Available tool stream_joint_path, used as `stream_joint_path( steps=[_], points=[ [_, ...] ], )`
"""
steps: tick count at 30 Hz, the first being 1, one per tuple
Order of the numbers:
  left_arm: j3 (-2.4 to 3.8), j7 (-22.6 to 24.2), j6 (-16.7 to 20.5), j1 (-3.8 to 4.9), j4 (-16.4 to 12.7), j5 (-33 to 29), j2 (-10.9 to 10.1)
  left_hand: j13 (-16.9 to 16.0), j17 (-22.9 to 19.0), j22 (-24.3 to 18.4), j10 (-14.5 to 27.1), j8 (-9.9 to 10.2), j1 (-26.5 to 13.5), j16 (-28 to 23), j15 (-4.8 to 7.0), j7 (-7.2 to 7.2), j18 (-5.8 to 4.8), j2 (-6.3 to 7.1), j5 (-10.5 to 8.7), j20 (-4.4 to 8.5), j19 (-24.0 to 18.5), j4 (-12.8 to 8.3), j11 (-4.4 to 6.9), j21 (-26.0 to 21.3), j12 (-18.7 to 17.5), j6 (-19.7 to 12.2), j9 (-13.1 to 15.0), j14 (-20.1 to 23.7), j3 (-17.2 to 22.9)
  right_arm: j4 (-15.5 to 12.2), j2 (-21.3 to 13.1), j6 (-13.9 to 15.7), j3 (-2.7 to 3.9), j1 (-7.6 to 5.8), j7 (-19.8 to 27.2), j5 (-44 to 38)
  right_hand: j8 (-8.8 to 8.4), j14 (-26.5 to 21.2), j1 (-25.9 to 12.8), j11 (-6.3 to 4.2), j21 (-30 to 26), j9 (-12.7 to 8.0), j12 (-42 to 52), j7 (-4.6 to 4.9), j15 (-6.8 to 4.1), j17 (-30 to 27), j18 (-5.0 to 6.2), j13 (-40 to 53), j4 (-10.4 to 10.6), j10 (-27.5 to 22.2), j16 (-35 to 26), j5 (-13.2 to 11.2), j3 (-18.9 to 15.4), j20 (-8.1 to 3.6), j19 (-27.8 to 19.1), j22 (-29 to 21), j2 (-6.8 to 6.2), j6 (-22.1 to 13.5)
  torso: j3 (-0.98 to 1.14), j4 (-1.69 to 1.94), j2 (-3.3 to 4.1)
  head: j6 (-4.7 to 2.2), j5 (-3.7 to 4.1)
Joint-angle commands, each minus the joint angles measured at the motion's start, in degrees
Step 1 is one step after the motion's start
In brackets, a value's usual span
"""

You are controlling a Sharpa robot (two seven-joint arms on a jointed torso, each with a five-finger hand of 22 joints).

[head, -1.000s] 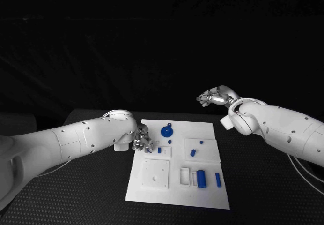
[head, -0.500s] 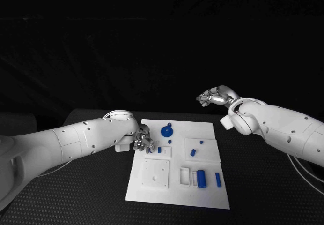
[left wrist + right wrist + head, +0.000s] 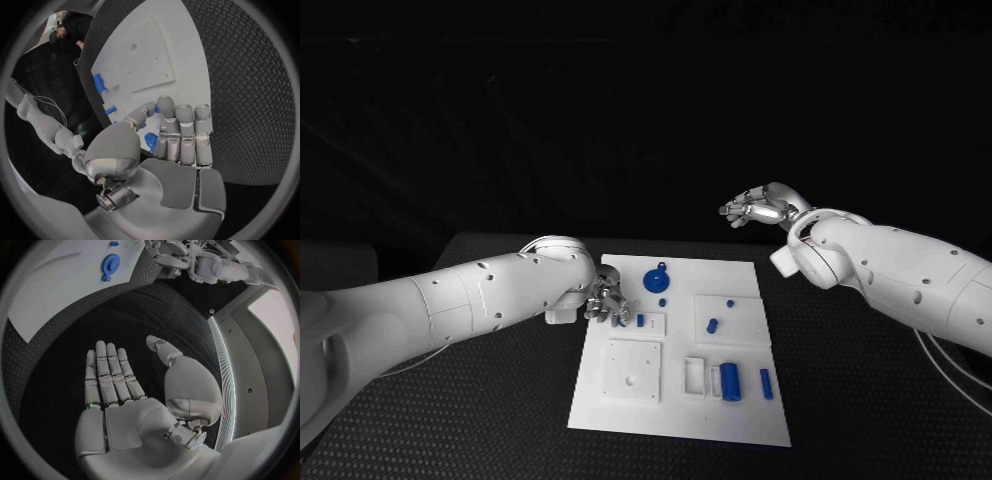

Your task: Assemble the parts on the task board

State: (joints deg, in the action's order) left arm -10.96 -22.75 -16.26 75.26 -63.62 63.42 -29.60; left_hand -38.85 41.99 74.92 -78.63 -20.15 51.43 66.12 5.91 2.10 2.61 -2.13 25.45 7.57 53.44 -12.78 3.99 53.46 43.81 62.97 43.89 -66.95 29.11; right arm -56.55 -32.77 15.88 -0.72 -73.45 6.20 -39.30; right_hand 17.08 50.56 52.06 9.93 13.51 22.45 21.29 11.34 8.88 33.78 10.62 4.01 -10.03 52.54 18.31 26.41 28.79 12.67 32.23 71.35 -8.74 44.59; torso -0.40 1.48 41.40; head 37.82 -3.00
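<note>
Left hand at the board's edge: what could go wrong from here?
1. The left hand works at the white board's edge; a push could slide the board, which looks loose on the table.
2. Its fingers hang over a small blue piece; whether they hold it cannot be told, so it could get knocked away.
3. The right hand hangs open, away from the board, so nothing steadies it.

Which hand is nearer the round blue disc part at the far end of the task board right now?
Left. The left hand sits at the board's left edge, just beside and a little nearer the robot than the round blue disc. The right hand is raised beyond the board's far right corner, farther off.
</note>
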Motion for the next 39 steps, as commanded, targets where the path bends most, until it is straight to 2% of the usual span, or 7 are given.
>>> stream_joint_path(
  steps=[1,10,28,39],
  points=[
    [-0.14,0.09,1.13,-0.27,-0.47,1.36,-0.29,-0.09,-0.05,1.12,-0.07,-0.20,1.64,0.21,0.29,-0.22,0.76,-1.63,0.20,3.77,0.28,-3.83,0.46,0.18,0.25,-0.10,0.07,0.01,4.10,-0.04,-0.01,-0.67,0.01,0.01,0.36,-0.03,0.28,0.27,-0.05,0.07,-0.21,-0.07,-0.20,1.10,0.18,0.06,0.96,-0.06,-0.10,0.33,-0.26,0.33,-0.24,0.32,-0.01,0.10,0.58,-0.39,-0.03,0.03,-0.01,0.04,0.04],
    [-0.13,0.36,1.48,-0.33,-1.51,1.45,-0.90,-0.08,-0.05,1.11,-0.12,-0.20,1.67,0.24,0.31,-0.24,0.77,-1.58,0.24,3.78,0.33,-3.85,0.49,0.20,0.25,-0.08,0.15,-0.06,4.13,0.00,-0.04,-0.70,0.01,0.01,0.36,-0.03,0.28,0.27,-0.05,0.07,-0.24,-0.08,-0.21,1.10,0.18,0.07,0.97,-0.06,-0.10,0.33,-0.27,0.33,-0.24,0.32,-0.01,0.13,0.59,-0.39,-0.01,0.01,-0.01,0.13,0.09],
    [-0.11,0.12,6.59,-0.68,-3.74,0.70,-2.68,-0.04,-0.08,1.07,-0.36,-0.21,1.69,0.37,0.43,-0.35,0.81,-1.45,0.37,3.82,0.61,-3.80,0.61,0.29,0.24,0.04,0.41,-0.39,4.16,-0.04,-0.19,-0.68,0.01,0.01,0.36,-0.03,0.30,0.27,-0.05,0.06,-0.30,-0.10,-0.21,1.09,0.18,0.10,0.99,-0.06,-0.12,0.34,-0.29,0.34,-0.25,0.33,0.01,0.19,0.59,-0.38,-0.01,0.02,-0.01,0.17,0.21],
    [-0.09,0.15,6.31,-0.73,-3.49,-0.35,-2.52,-0.02,-0.12,1.04,-0.52,-0.19,1.67,0.41,0.51,-0.40,0.84,-1.42,0.33,3.86,0.81,-3.80,0.66,0.34,0.23,0.09,0.52,-0.58,4.17,0.01,-0.14,-0.66,0.01,0.02,0.37,-0.03,0.31,0.28,-0.05,0.06,-0.35,-0.12,-0.21,1.09,0.18,0.11,1.00,-0.06,-0.13,0.34,-0.31,0.34,-0.25,0.34,0.02,0.22,0.60,-0.38,-0.02,0.03,-0.01,0.17,0.20]
  ],
)
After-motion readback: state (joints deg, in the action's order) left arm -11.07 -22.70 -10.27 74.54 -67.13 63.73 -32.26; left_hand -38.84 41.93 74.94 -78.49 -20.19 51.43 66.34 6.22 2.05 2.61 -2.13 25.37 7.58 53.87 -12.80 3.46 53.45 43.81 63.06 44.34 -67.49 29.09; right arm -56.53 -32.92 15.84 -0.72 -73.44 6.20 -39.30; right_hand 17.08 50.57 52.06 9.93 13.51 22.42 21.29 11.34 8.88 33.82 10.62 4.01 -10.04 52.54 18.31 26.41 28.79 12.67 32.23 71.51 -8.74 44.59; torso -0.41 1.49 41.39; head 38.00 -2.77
